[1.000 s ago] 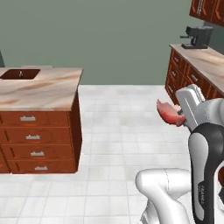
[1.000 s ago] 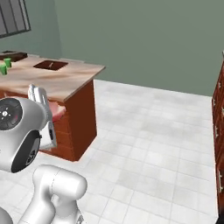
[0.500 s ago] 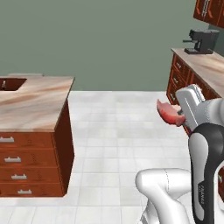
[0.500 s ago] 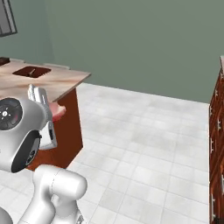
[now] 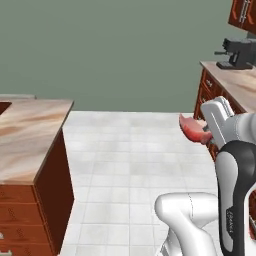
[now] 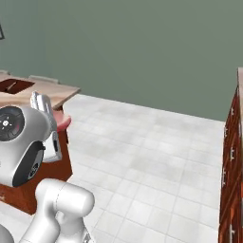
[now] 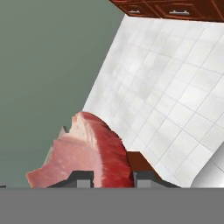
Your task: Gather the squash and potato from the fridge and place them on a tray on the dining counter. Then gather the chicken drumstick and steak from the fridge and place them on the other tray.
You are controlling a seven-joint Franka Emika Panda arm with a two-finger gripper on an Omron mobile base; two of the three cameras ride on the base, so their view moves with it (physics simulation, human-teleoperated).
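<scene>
Hand view shows my fingers (image 7: 107, 178) clamped on the steak (image 7: 87, 153), carried above the floor. With the desk (image 5: 30, 135) at nine o'clock, I keep the grip firm and the arm steady until a tray appears.

A black coffee machine (image 5: 236, 52) stands on the wall counter (image 5: 235, 85).

The steak (image 7: 87, 153) is salmon pink with a deep red edge; the counter (image 5: 25, 135) is beige-tan marbled, perhaps red-brown below.
</scene>
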